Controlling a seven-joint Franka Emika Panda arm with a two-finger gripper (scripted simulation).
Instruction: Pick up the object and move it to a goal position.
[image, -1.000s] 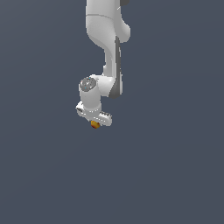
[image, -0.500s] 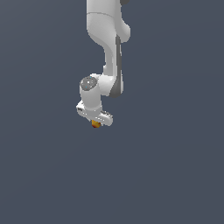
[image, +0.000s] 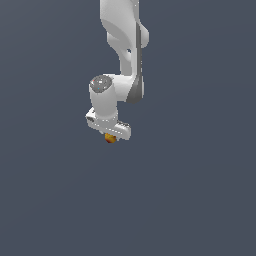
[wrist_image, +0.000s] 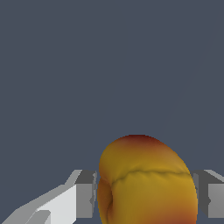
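Seen in the exterior view: white jointed robot arm (image: 122, 55) reaching down from the top edge, upper link broad, bending at a grey-capped joint toward the exterior view's left, wrist turned downward. White gripper (image: 111, 136) hanging at the lowest point, body tilted, sloping down toward the exterior view's right. Small round orange-yellow ball with red patches (image: 110, 138) tucked just under the gripper, touching it, against a plain dark grey-blue background (image: 200, 190).

Seen in the wrist view: grey finger pads (wrist_image: 85, 192) on either side of the ball (wrist_image: 146, 183), closed in against it, pinching it between them. Ball surface yellow-orange, reddish at its crown, a crease running across.
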